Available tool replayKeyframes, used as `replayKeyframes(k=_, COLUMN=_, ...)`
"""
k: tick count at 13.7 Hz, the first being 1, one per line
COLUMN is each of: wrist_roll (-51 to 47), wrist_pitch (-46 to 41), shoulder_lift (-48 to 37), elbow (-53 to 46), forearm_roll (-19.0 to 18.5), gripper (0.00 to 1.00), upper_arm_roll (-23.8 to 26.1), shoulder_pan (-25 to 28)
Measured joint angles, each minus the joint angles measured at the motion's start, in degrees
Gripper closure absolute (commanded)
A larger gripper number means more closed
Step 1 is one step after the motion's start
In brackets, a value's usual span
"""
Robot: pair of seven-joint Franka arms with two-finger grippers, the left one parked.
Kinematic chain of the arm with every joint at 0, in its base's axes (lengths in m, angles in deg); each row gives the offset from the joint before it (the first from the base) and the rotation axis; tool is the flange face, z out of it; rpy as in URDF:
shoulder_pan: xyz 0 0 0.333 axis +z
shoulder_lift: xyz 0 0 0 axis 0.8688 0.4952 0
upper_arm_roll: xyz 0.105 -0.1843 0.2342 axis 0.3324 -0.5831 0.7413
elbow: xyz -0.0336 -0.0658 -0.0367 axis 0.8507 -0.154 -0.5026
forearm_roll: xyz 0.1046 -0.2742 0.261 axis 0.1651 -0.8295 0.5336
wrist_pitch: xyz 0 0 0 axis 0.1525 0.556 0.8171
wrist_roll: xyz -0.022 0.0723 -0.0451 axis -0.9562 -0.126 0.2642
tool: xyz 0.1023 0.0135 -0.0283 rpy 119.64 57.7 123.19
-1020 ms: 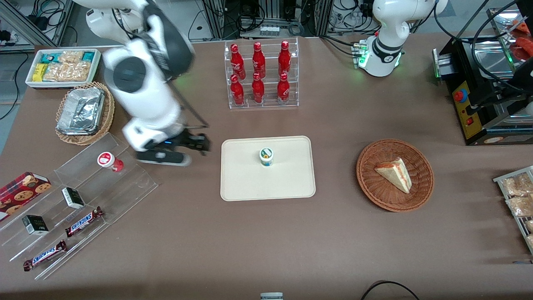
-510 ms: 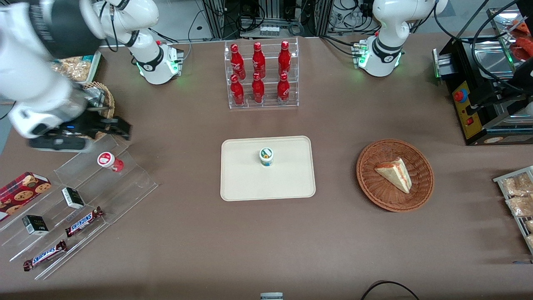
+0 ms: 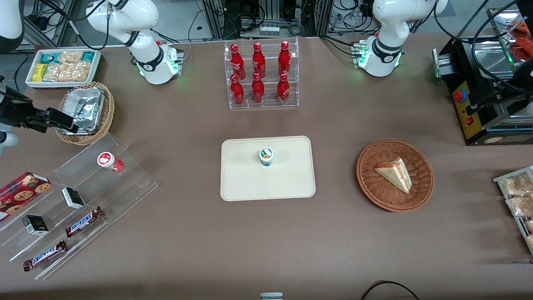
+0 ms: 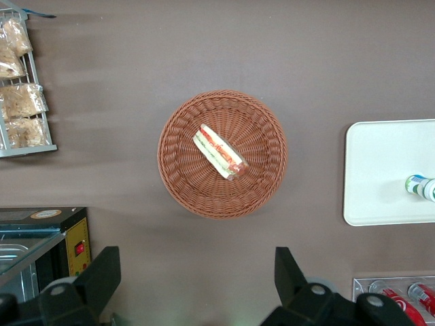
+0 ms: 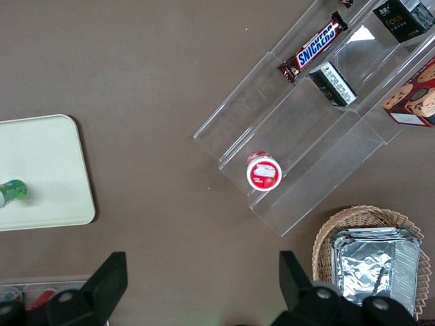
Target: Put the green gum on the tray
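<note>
Green gum (image 3: 266, 156) upright on tray (image 3: 245, 183), near its middle. Tool (image 3: 46, 118) raised high beside foil basket (image 3: 85, 112), well apart from tray, fingers (image 5: 102, 282) spread wide, gripping nothing, pointing down.

Robot lab, mock shop snack displays

"SNICKERS" readable on two brown candy bars (image 3: 83, 221) (image 3: 44, 255) lying on clear acrylic step stand (image 3: 125, 185); same word on bar (image 5: 317, 45) in right wrist view. Other labels illegible.
</note>
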Motion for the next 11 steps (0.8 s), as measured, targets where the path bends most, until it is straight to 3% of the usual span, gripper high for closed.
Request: replayKeyframes(k=11, wrist_roll=4.09, wrist_pitch=0.29, shoulder_lift=1.05, elbow=-0.05, forearm_roll=-0.42, gripper=0.01, upper_arm_roll=-0.11, shoulder_pan=-3.41)
